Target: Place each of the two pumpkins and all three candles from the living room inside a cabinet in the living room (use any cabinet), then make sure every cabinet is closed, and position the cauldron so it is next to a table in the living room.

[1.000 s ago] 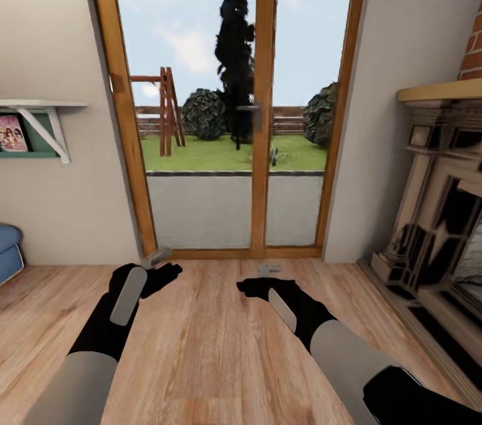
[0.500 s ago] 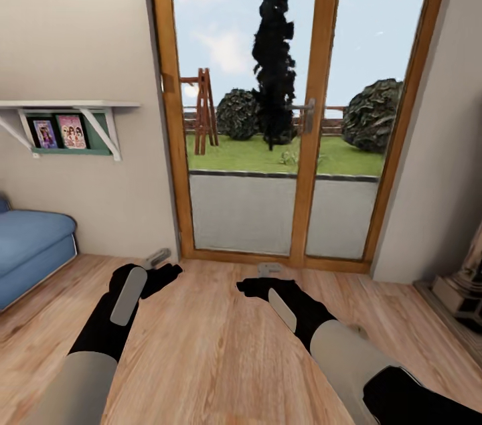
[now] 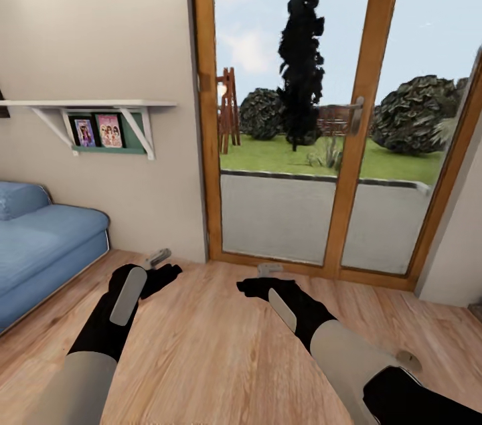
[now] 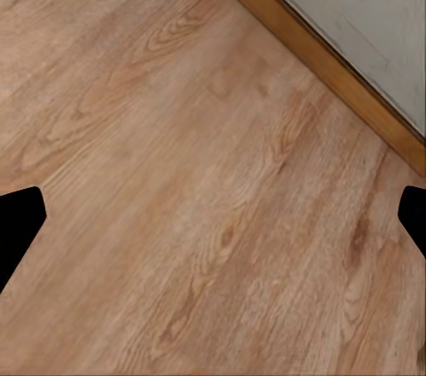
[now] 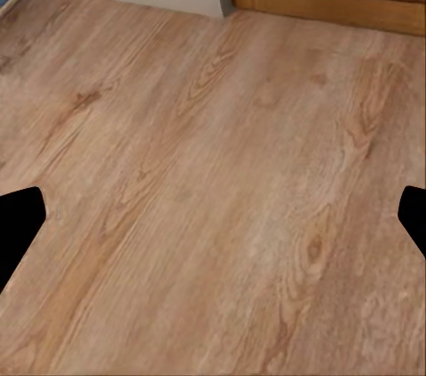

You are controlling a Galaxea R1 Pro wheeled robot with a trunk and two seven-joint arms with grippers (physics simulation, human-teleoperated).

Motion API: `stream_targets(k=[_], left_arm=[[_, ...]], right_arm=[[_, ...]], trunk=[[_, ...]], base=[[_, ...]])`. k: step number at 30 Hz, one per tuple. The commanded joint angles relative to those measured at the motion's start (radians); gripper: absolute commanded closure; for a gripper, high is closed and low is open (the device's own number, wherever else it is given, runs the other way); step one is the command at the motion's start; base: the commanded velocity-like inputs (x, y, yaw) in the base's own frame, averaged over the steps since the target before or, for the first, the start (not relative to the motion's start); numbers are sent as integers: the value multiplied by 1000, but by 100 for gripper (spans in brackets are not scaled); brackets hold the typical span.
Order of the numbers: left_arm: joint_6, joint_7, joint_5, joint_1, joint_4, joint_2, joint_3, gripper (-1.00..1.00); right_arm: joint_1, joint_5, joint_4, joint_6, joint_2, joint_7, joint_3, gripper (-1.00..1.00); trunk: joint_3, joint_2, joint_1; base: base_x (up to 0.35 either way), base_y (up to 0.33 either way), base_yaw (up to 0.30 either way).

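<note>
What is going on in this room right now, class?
The robot is on the move, handling nothing. Its left pincer and right pincer are both open and empty above the wood floor. Ahead stands a glass door onto a garden, with a blue sofa and a wall shelf on the left.

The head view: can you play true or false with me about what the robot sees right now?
1. A blue sofa sits at the left. True.
2. The shelf on the wall has pictures under it. True.
3. The left gripper is holding a pumpkin. False: both it and the right gripper hang empty over the wooden floor.
4. The glass doors show a snowy street. False: they show green grass, bushes and a tall dark tree.
5. The floor is wood. True.
</note>
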Motion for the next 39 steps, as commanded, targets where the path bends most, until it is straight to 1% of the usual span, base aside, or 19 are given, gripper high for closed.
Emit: stream_targets(k=[1, 4, 8, 16, 20, 27, 34, 39], left_arm=[[2, 9, 11, -1, -1, -1, 2, -100], [1, 9, 11, 0, -1, -1, 2, -100], [1, 9, 11, -1, -4, -2, 2, -100], [1, 9, 11, -1, -1, -2, 2, -100], [1, 9, 11, -1, -2, -4, 2, -100], [0, 9, 10, -1, -3, -4, 2, -100], [1, 9, 10, 0, -4, -4, 2, -100], [-2, 10, 9, -1, -3, -4, 2, -100]], right_arm=[[-1, -5, -1, 4, 0, -4, 4, -100], [-1, -5, 0, 4, 0, -4, 4, -100], [-1, -5, 0, 4, 0, -4, 4, -100], [-1, -5, 0, 0, 0, -3, 3, -100], [-1, -5, 1, -2, 0, -4, 3, -100], [-1, -5, 0, -3, -1, -4, 3, -100], [-1, -5, 0, -2, 0, -5, 3, -100], [-1, -5, 0, -3, 0, -3, 3, -100]], trunk=[[-2, -1, 0], [-3, -1, 0], [-5, -1, 0], [-6, -1, 0], [-6, -1, 0], [-6, -1, 0], [-6, -1, 0], [-6, -1, 0]], base=[[13, 327, 277], [5, 318, 276], [1, 86, 249], [0, 156, 65], [0, 33, 243], [0, 95, 96], [0, 10, 261], [0, 0, 80]])
